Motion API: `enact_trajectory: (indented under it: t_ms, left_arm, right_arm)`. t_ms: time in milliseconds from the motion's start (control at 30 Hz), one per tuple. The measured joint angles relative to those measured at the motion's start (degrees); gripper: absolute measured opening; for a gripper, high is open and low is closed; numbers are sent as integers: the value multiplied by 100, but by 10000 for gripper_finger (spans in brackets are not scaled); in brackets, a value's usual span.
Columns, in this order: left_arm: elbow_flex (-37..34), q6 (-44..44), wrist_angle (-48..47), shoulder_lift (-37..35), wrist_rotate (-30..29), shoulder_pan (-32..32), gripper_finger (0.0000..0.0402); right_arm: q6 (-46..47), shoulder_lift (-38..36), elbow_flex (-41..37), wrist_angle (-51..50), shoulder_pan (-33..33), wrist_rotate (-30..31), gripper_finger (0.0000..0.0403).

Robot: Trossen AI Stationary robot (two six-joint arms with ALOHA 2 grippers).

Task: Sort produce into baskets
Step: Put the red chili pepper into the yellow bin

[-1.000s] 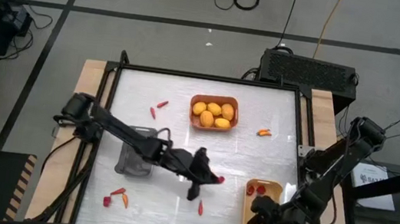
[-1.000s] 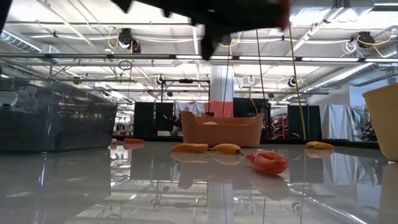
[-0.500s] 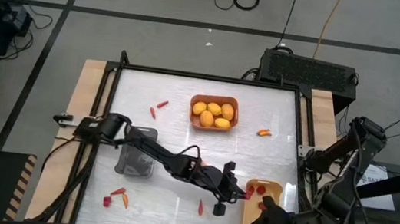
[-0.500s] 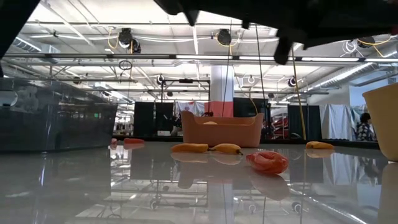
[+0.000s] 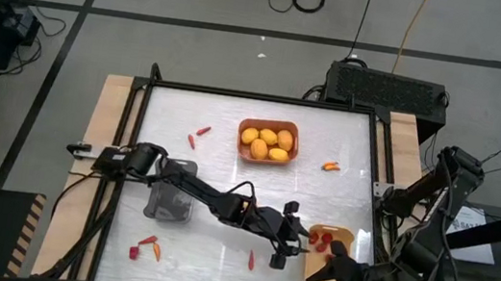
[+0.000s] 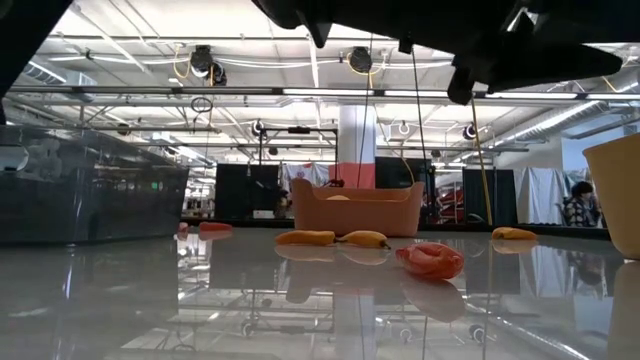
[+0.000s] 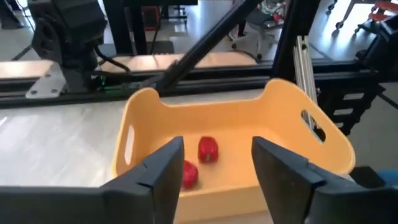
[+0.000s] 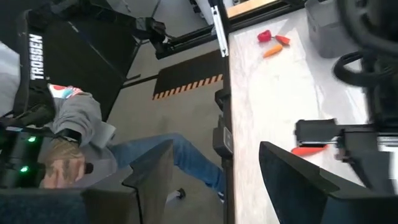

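Note:
My left gripper (image 5: 291,233) (image 7: 214,168) reaches across the table to the yellow basket (image 5: 328,259) (image 7: 236,134) near the right front. It is open and points at the basket's left wall, with nothing between the fingers. At least three red berries (image 7: 208,149) (image 7: 188,176) lie in the yellow basket. The orange basket (image 5: 268,141) at the far centre holds several yellow-orange fruits. The dark grey basket (image 5: 171,191) stands at the left. My right gripper (image 5: 339,280) (image 8: 214,174) is open above the yellow basket's near end and holds nothing.
Loose chili pieces lie at the far left (image 5: 199,135), far right (image 5: 329,166), near left (image 5: 151,244) and near centre (image 5: 251,259), where a red berry (image 5: 133,252) lies beside the near-left ones. A person (image 8: 81,124) sits beyond the table's edge.
My left gripper has gone toward the table's right edge, up to the yellow basket, and rolled a little. The red berry that showed at its fingertips a second ago is no longer there. My right gripper has risen and rolled over the basket's near end.

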Motion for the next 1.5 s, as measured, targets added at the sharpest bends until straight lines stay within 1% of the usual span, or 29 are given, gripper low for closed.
enact_trajectory:
  t_ms: [67, 133, 233, 333, 400, 433, 533, 600, 733, 800, 867, 933, 1000, 1167, 1233, 1300, 1433, 1500]
  left_arm:
    - [0, 0, -445, -100, 4, 0, 202]
    - [0, 0, -1123, -267, 17, 1, 203]
    - [0, -71, -2523, -686, 22, 11, 204]
    - [0, -407, -3703, -1121, 20, -3, 204]
    - [0, -649, -4195, -1369, 17, -59, 203]
    - [0, -739, -4503, -1514, 15, -105, 203]
    - [0, -899, -5248, -1878, 17, -266, 203]
    - [0, -925, -5771, -2077, 20, -390, 203]
    - [0, -1165, -6436, -2451, 49, -728, 203]
    - [0, -1414, -6814, -2619, 186, -945, 203]
    - [-4, -1801, -7425, -2769, 219, -1210, 203]
    - [-4, -2255, -7825, -2881, 221, -1497, 203]
    - [-10, -2797, -8228, -2989, 188, -1840, 203]
    - [-9, -4275, -8487, -3075, -59, -2609, 203]
    - [-63, -4977, -8584, -3081, -106, -2868, 203]
    - [-176, -5761, -8924, -3081, -84, -3062, 203]
    - [-559, -7251, -9754, -3080, 474, -3348, 202]
    - [-852, -7767, -9831, -3088, 734, -3447, 202]
  right_arm:
    - [2, 0, 0, -38, 0, 36, 226]
    - [10, 0, 0, -43, 0, 36, 226]
    - [109, 0, 0, -130, 0, 37, 226]
    - [114, 0, 0, -315, 0, 44, 226]
    - [96, 0, 0, -523, 0, 166, 226]
    - [93, 11, 0, -673, 0, 327, 226]
    - [141, 131, 2, -1041, 0, 1074, 226]
    - [204, 279, 2, -1206, -27, 1381, 226]
    - [269, 710, 4, -1183, -140, 1378, 226]
    - [290, 959, 3, -1027, -200, 1370, 226]
    - [230, 1229, 2, -729, -295, 1342, 226]
    - [52, 1475, 2, -492, -371, 1323, 226]
    - [-241, 1680, 0, -140, -483, 1157, 226]
    - [-975, 1991, 0, 476, -741, 741, 226]
    - [-1176, 2043, 0, 582, -840, 621, 226]
    - [-1320, 2070, 0, 702, -946, 403, 226]
    - [-1394, 2072, 0, 693, -1123, 175, 226]
    - [-1403, 2072, 0, 691, -1195, 167, 226]
